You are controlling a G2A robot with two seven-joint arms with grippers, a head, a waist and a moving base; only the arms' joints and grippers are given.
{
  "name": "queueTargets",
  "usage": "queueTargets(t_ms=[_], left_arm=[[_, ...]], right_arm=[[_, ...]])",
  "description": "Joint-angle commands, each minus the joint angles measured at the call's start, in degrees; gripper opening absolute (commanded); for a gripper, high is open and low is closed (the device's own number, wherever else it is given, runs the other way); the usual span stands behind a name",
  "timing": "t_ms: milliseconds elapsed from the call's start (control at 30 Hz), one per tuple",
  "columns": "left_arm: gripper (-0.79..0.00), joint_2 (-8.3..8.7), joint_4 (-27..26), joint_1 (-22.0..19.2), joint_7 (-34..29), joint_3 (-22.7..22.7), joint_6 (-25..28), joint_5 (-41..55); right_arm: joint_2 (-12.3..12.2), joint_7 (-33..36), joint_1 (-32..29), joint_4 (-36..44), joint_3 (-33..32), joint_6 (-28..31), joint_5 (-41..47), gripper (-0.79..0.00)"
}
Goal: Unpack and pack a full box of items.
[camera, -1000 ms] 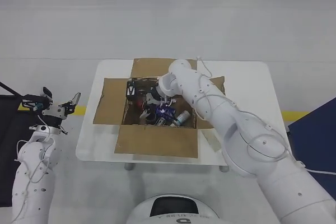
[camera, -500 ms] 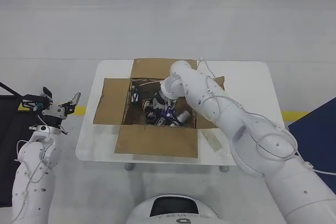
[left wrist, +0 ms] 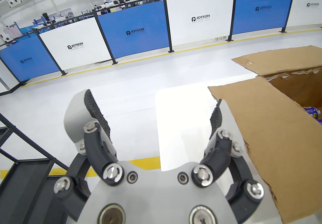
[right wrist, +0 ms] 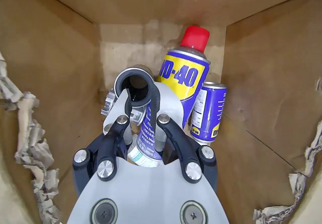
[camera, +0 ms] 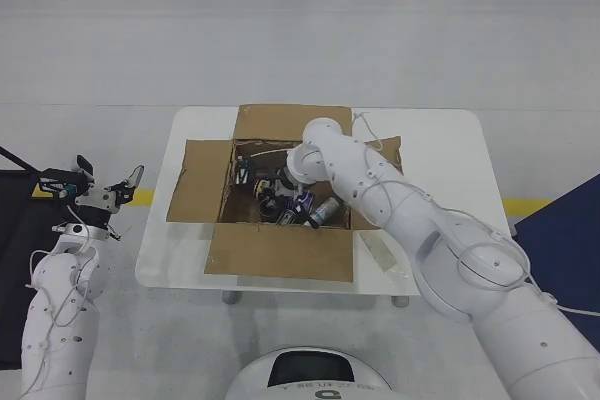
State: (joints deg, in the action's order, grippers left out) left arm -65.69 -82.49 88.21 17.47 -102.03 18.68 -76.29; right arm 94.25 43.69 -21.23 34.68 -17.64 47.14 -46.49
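Shifting a touch over the last second, the right arm's wrist swings lower over the pile inside the box (camera: pixel 280 250), while the left arm sits exactly where it was, out past the table (camera: pixel 440 200) edge

Down in the carton, the right gripper (right wrist: pixel 139 95) is clenched on the wall of a dark-rimmed tube (right wrist: pixel 133 81), one finger inside the mouth and one outside, so that piece looks caught. Directly beneath the jaws lies a bottle with a purple label (right wrist: pixel 146 139). Just beyond them and off to one side lies a spray can with a red cap (right wrist: pixel 186 76), its cap toward the far cardboard wall (right wrist: pixel 50 46), with a shorter blue can (right wrist: pixel 208 112) touching it on the outer side

Over on the other arm, the left gripper (left wrist: pixel 153 109) is spread wide with nothing between its pads, the box's outer flap (left wrist: pixel 264 122) just beside one finger and the carton's inside well apart from the jaws

As for progress, every item I can spot sits in the box, so my read is that unpacking is in its early going: one grasp looks made, the lift out is not yet done, at least three more pieces wait around the jaws, and the whole repacking leg lies ahead
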Motion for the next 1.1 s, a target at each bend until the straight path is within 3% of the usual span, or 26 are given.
queueTargets(t_ms=[0,267,467,667,1067], left_arm=[[0.000,0.00,0.0,0.0,0.0,0.0,0.0,0.0],[0.000,0.00,0.0,0.0,0.0,0.0,0.0,0.0],[0.000,0.00,0.0,0.0,0.0,0.0,0.0,0.0],[0.000,0.00,0.0,0.0,0.0,0.0,0.0,0.0],[0.000,0.00,0.0,0.0,0.0,0.0,0.0,0.0]], right_arm=[[0.3,-0.3,0.0,-0.7,0.2,0.3,-0.5,-0.610],[2.1,-4.6,0.0,-2.6,0.8,-1.4,-3.8,-0.625],[3.8,-6.9,-0.5,-5.4,1.8,-3.7,-6.9,-0.545],[5.9,-3.9,-0.3,-8.4,2.1,-0.7,-5.9,-0.486],[9.4,-1.9,0.0,-12.7,2.8,-1.6,-7.1,-0.656]])
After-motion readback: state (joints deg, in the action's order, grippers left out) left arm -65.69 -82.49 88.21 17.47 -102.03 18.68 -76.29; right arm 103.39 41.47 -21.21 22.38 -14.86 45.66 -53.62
